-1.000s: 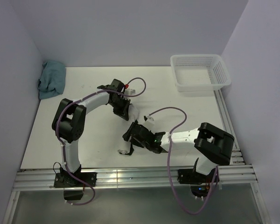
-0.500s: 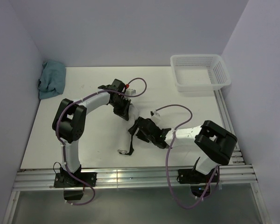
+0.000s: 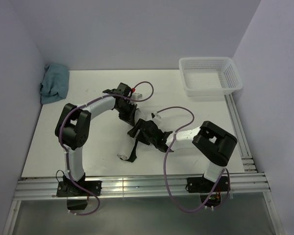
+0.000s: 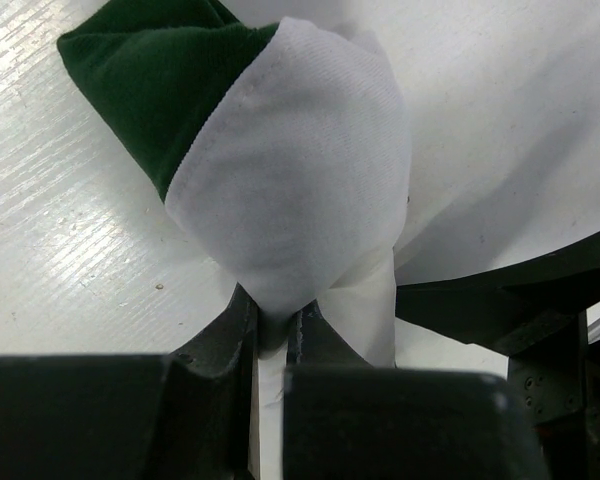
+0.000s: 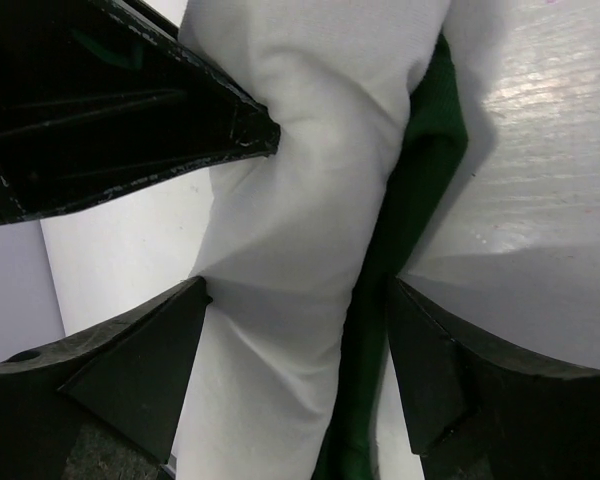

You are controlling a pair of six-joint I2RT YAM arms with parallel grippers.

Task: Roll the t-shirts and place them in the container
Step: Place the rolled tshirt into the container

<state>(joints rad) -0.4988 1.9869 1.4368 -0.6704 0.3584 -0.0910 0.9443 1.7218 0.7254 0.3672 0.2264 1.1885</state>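
Observation:
One t-shirt [image 3: 123, 153] lies rolled into a cream-white tube on the table [image 3: 88, 98], with a dark green sleeve showing along it [image 5: 420, 170]. My left gripper [image 3: 131, 116] is shut on the roll's far end, cloth pinched between its fingers [image 4: 273, 325]. The bulging end of the t-shirt [image 4: 290, 180] fills the left wrist view. My right gripper [image 3: 137, 142] stands open astride the roll's middle [image 5: 298, 288], one finger [image 5: 150, 350] against the white cloth, the other [image 5: 450, 360] beside the green edge. The left gripper's fingers [image 5: 130, 110] show just beyond.
A teal-blue cloth [image 3: 55, 83] is bunched in the far left corner. A white mesh basket [image 3: 210, 76] sits at the far right. Walls close three sides, and metal rails [image 3: 137, 186] run along the near edge and the right side.
My right gripper has slid up the roll toward the left gripper, its jaws spreading slightly wider. The roll's near end has swung a little to the left. The left gripper has kept its hold.

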